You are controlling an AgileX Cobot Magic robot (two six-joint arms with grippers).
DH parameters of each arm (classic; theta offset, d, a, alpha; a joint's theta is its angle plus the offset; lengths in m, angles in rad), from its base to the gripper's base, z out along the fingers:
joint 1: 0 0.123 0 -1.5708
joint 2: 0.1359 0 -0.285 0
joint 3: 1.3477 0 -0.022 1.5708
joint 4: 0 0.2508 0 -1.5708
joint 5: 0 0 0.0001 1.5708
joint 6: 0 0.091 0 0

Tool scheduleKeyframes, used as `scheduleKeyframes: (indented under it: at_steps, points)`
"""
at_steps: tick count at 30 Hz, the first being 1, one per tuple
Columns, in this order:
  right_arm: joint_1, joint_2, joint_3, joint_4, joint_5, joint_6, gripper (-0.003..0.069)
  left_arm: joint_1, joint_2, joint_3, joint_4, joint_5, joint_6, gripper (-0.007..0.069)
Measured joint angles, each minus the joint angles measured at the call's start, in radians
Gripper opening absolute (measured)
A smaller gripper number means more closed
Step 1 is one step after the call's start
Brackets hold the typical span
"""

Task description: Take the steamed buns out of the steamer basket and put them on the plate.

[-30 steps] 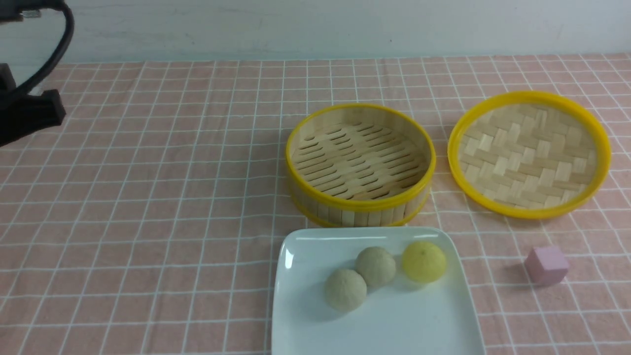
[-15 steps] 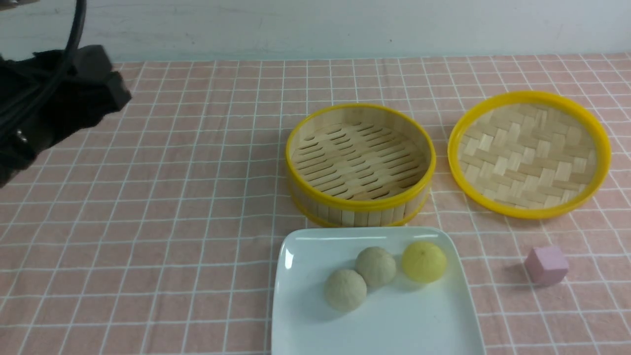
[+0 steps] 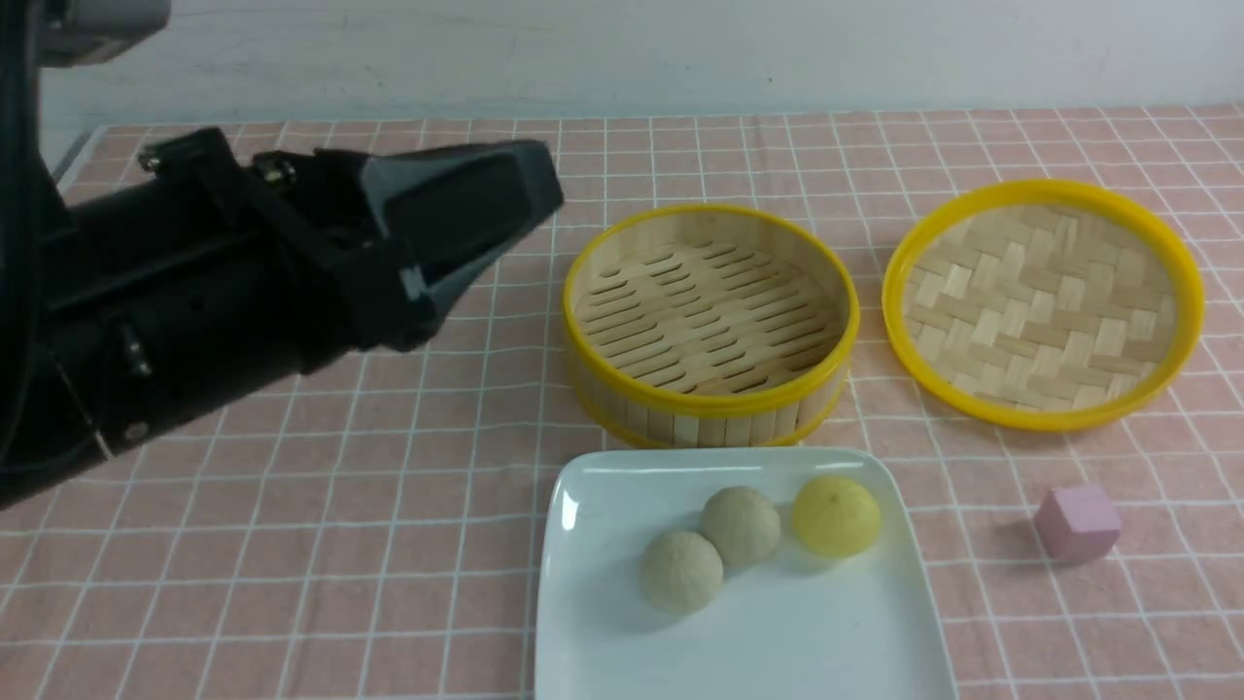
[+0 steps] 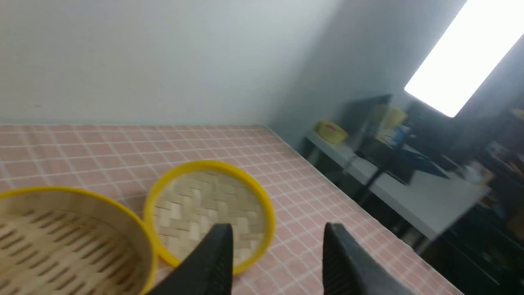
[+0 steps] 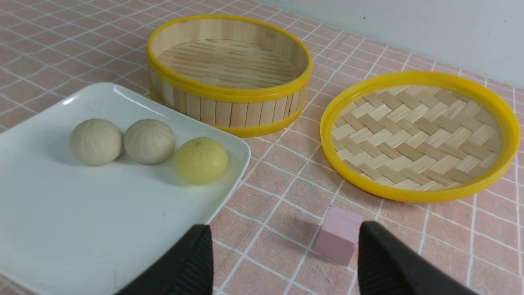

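Note:
Three steamed buns lie on the white plate [image 3: 777,651] at the front: two beige buns [image 3: 680,572] [image 3: 741,525] touching each other and a yellow one [image 3: 836,515] to their right. Behind the plate the steamer basket [image 3: 709,413] stands empty. My left gripper [image 3: 542,190] hovers just left of the basket's rim; its fingers are open with nothing between them [image 4: 278,233]. My right gripper [image 5: 284,229] does not show in the front view. It is open above the cloth, right of the plate [image 5: 82,213].
A shallow yellow-rimmed woven tray [image 3: 1045,301] lies to the right of the basket. A small pink cube [image 3: 1077,523] sits on the checked cloth right of the plate, near my right gripper's fingertips [image 5: 366,233]. The table's right edge [image 4: 327,184] drops off beyond the tray.
My left arm has swung in from the far left edge toward the right, up to the basket's left side. The buns, plate, basket and tray have not moved.

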Motion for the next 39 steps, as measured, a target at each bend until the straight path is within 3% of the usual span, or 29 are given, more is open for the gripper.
scheduleKeyframes:
  at_steps: [6,11,13,22,27,30,32,37,39]
  points:
    - [0.0,0.0,0.0,0.0,-0.001,0.0,0.0473,0.0,0.0,-0.001,0.058,0.275,-0.025,0.033]
    - [0.0,0.0,0.0,0.0,-0.001,0.0,0.0473,0.0,0.0,-0.001,0.211,0.455,-0.033,0.033]
    - [0.0,0.0,0.0,0.0,-0.001,0.0,0.0473,0.0,0.0,-0.001,0.334,0.522,-0.045,0.033]
    - [0.0,0.0,0.0,0.0,-0.001,0.0,0.0473,0.0,0.0,-0.001,0.793,0.49,-0.126,0.0327]
    - [0.0,0.0,0.0,0.0,-0.002,0.0,0.0473,0.0,0.0,-0.001,1.164,0.39,-0.475,0.0327]
    - [0.0,0.0,0.0,0.0,-0.002,0.0,0.0473,0.0,0.0,-0.001,1.27,0.335,-0.688,0.0325]
    - [0.0,0.0,0.0,0.0,-0.002,0.0,0.0473,0.0,0.0,-0.001,1.4,0.262,-0.923,0.032]
    - [0.0,0.0,0.0,0.0,-0.002,0.0,0.0473,0.0,0.0,-0.001,1.699,0.13,-1.354,0.0282]
    - [0.0,0.0,0.0,0.0,-0.002,0.0,0.0473,0.0,0.0,-0.001,1.769,0.098,-1.444,0.0272]
